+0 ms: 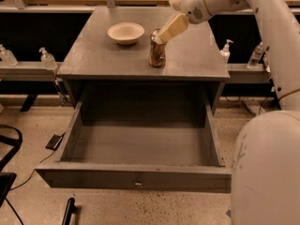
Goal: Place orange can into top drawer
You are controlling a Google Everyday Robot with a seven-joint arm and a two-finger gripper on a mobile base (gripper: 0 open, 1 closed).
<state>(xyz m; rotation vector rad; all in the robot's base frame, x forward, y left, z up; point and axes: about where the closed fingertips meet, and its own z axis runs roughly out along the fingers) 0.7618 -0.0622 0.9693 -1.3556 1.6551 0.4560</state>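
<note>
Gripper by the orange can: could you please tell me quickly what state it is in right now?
Gripper: at the top of the orange can on the cabinet; open.

The cream claw (pixel 158 37) (at the brown-patterned orange can (pixel 157 56)) matches the bowl (pixel 125 32); the top drawer (pixel 93 177) is grey.

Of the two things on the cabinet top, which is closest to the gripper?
The orange can: the gripper is right at its top. The cream bowl sits apart, further left.
</note>
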